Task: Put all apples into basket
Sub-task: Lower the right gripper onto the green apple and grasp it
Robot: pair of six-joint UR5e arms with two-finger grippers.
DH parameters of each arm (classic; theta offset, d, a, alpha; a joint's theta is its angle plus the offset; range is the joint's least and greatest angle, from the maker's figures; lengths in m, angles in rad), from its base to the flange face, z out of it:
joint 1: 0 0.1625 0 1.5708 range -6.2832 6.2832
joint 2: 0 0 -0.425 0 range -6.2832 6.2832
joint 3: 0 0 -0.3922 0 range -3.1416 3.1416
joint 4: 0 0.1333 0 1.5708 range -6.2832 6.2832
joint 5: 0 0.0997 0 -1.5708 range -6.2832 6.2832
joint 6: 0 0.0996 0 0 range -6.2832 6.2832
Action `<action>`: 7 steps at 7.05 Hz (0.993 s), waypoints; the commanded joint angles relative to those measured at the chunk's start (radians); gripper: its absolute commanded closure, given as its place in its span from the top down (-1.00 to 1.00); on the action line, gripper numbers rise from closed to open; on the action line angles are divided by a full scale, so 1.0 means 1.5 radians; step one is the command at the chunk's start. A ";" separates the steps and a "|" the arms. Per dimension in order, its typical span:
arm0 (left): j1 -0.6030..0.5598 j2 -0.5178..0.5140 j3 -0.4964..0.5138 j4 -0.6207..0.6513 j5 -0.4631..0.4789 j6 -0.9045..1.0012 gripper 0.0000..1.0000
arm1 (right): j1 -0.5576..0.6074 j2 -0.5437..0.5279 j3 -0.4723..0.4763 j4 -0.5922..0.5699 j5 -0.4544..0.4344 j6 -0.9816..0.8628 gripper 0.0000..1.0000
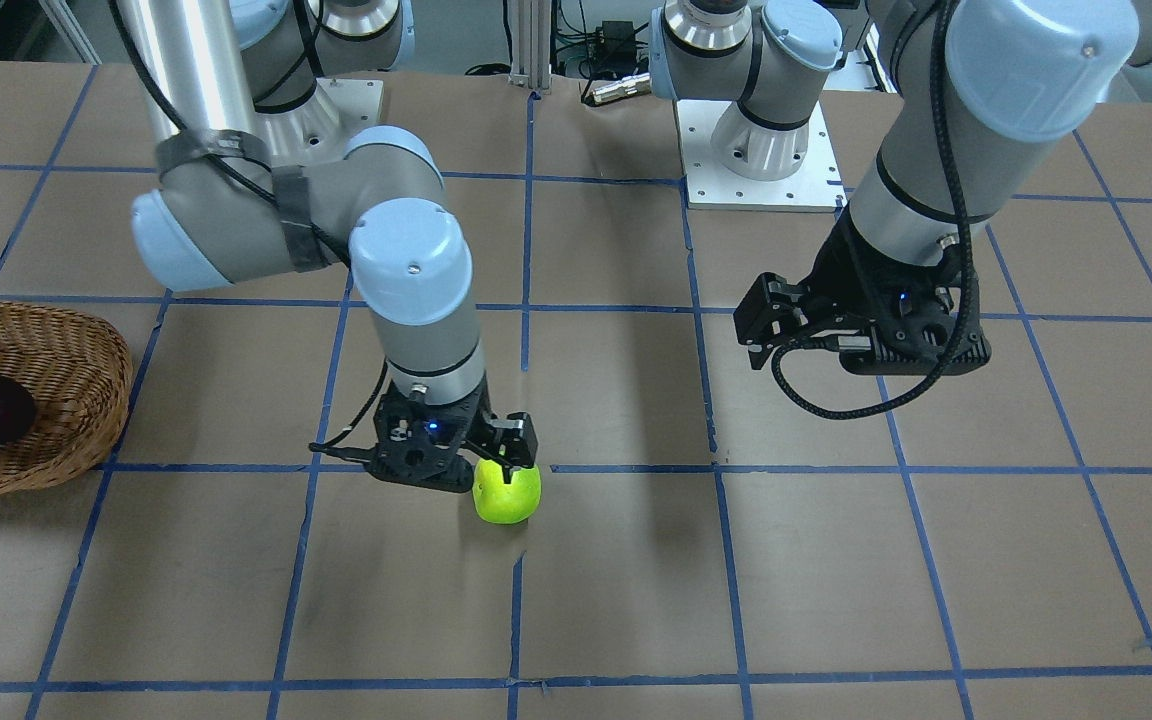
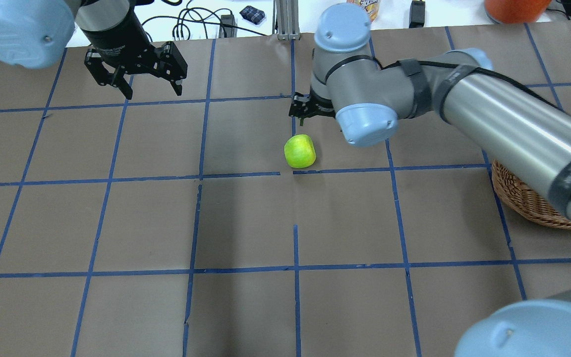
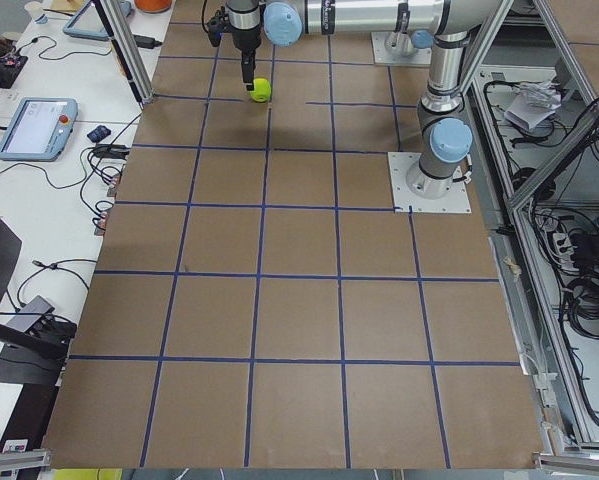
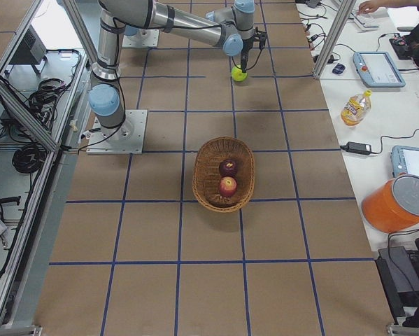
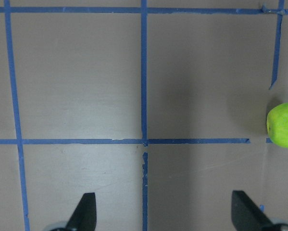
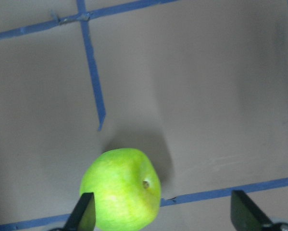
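The lime green apple (image 1: 507,495) lies on the brown table near its middle; it also shows in the overhead view (image 2: 300,150). My right gripper (image 1: 508,460) hangs just above it, open, one finger (image 6: 85,212) beside the apple (image 6: 120,188) in the right wrist view. The wicker basket (image 4: 208,159) holds the dark maroon apple (image 4: 228,167) and the red apple (image 4: 227,186). My left gripper (image 2: 134,82) is open and empty, well apart from the green apple, which sits at the edge of the left wrist view (image 5: 283,123).
The basket (image 2: 523,198) is partly hidden under my right arm in the overhead view. Blue tape lines grid the table. A bottle (image 4: 354,107), an orange container (image 4: 398,203) and tablets lie on the side bench beyond the table edge.
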 commanded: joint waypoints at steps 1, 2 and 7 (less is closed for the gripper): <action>0.002 0.034 -0.020 -0.003 0.012 0.002 1.00 | 0.026 0.047 -0.005 -0.042 -0.001 0.013 1.00; 0.001 0.053 -0.029 -0.009 0.015 0.011 1.00 | 0.034 0.075 -0.002 -0.083 -0.009 0.014 1.00; 0.002 0.092 -0.069 -0.001 0.016 0.009 1.00 | 0.037 0.103 -0.006 -0.085 -0.058 -0.028 0.14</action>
